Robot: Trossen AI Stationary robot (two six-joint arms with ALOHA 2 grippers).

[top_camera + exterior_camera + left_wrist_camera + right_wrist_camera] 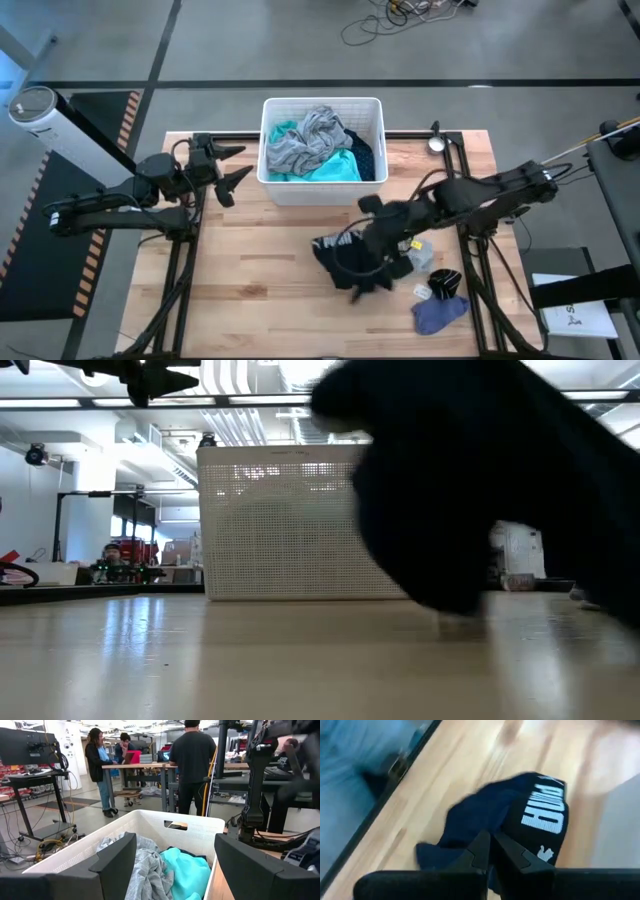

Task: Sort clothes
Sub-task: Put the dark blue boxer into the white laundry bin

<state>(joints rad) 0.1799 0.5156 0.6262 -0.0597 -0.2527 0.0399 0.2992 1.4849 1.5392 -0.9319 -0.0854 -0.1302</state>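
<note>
The right end effector (490,851) is pinched shut on the navy garment (520,820) above the surface; next, carry it toward the far bin (270,150). The left end effector (232,168) waits wide.

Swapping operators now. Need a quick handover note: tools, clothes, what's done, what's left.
Right tool: shut on the navy garment above mid-table, in front of the bin.
Left tool: open, empty, hovering at the bin's left side.
Done: grey garment and teal garment are in the bin, with a dark piece against its right wall.
Left: navy garment, gripped but not binned; lavender piece on the table near the front right; a black striped piece and a light grey garment beside it.
Likely next: carry the navy garment to the bin, then the lavender piece.
</note>
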